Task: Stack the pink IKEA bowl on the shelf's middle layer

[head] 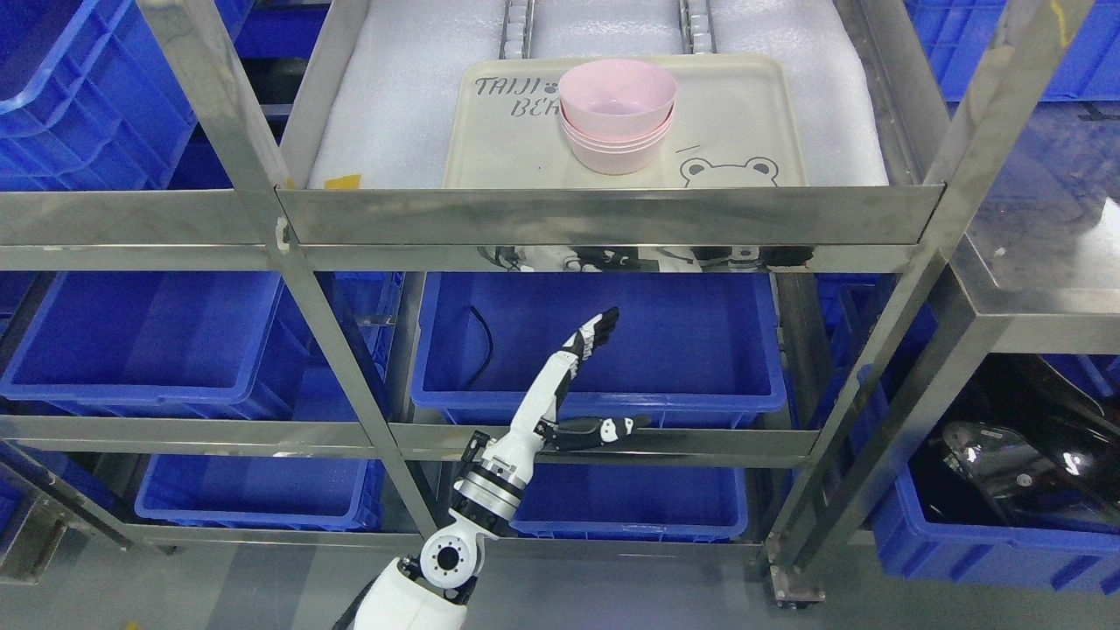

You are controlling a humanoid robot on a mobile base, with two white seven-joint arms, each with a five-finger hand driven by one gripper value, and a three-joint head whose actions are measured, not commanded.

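We are reading the smooth pink plastic bowls (618, 116) as light, stiff and a little slippery, so we are judging the thin rim, pinched between thumb and fingers, the best place to hold one. They are sitting nested in a small stack, the top one slightly tilted, on a cream bear-print tray (516, 153) on the steel shelf (612, 214). Our left hand (560, 394) is hanging below that shelf, fingers spread and holding nothing.

pink bowls (618, 115), cream tray (507, 149) with bear print, blue bins (691, 350), silver steel shelf (604, 214), white-and-black hand (577, 367)
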